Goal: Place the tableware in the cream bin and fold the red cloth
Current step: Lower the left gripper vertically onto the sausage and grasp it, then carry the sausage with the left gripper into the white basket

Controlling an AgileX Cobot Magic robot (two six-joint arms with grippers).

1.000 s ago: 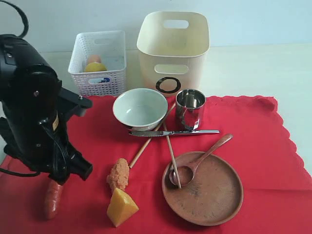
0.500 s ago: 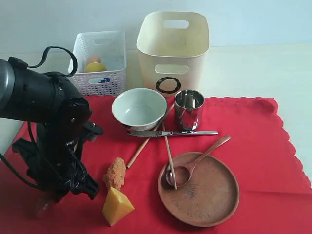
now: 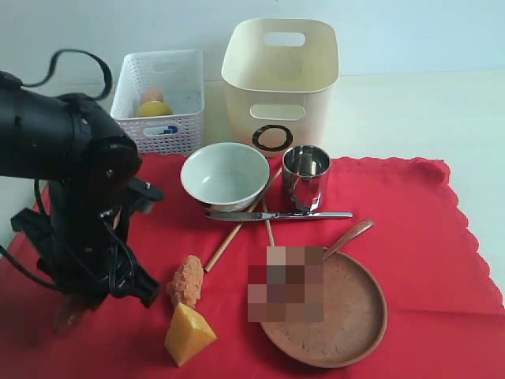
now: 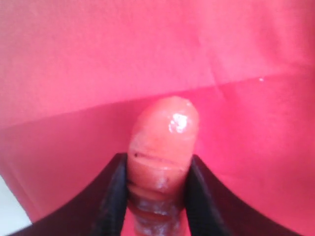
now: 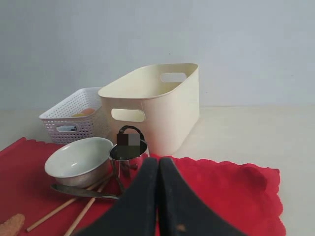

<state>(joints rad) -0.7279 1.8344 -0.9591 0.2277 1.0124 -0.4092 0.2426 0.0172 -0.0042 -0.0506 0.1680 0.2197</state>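
The left wrist view exposes the left gripper [image 4: 157,169]: its jaws pinch a reddish sausage [image 4: 165,130], with the red cloth [image 4: 98,59] behind it. The exterior view shows the gripper on the black arm [image 3: 71,181] too. The bowl [image 3: 226,175], knife [image 3: 276,215], cup [image 3: 307,175] and plate [image 3: 351,316] rest on the cloth, before the cream bin [image 3: 280,79]. The right gripper [image 5: 158,169], fingers pressed together, appears only in its wrist view. The table [image 3: 410,110] is pale and the wall [image 3: 410,31] plain.

A blurry patch hides the round end of the wooden spoon [image 3: 351,234] on the plate [image 3: 355,316]. My left arm [image 3: 79,174] covers most of the sausage [image 4: 162,147], so only one end shows.
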